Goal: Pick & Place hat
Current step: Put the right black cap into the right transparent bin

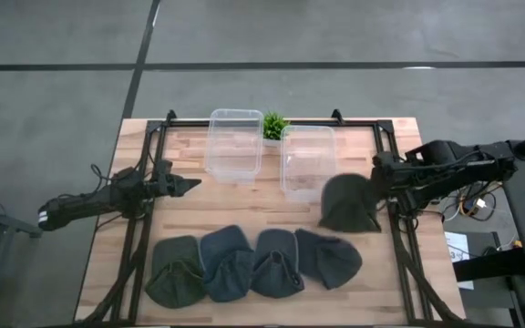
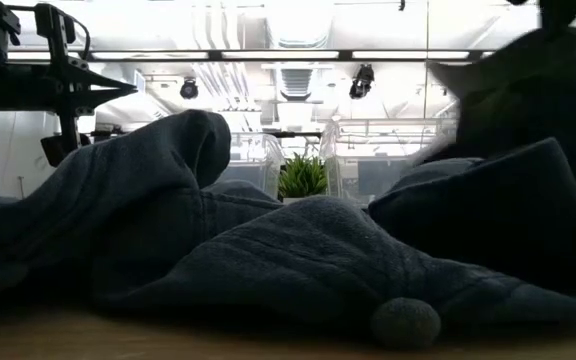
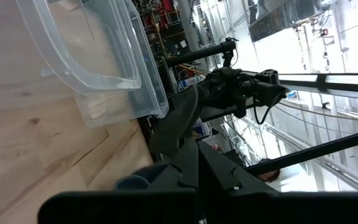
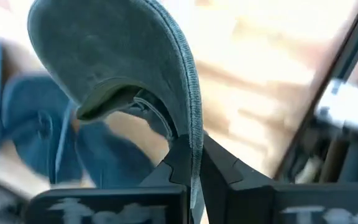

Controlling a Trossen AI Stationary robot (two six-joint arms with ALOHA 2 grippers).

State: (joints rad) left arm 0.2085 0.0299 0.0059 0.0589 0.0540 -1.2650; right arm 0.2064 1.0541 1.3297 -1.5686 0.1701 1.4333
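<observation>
— What do you have nearest you on the tabletop [image 1: 244, 308]?

— I see a row of four hats [image 1: 252, 264] along the front edge, lying flat and overlapping a little, the leftmost green, the others blue-grey. I judge they are laid out that way so each rim can be reached from above, one at a time.

— And the one in play?

— The dark green hat [image 1: 348, 204] is up off the wood, just behind the row's right end. My right hand [image 4: 193, 167] has its fingers clamped on the hat's rim, so the crown hangs open and loose. I think an edge pinch like that lets the cloth drape and drop cleanly once released.

— Where is it headed?

— My guess is the right clear bin [image 1: 307, 162], which sits just behind the hat, almost touching it from overhead. The left clear bin [image 1: 234, 144] stands beside it, with a small green plant [image 1: 274, 124] between them at the back.

— The other arm?

— My left hand [image 1: 187, 186] waits near the left bin, fingers together and empty, well apart from the hat. I reckon it is parked there to keep the carrying path free.
</observation>
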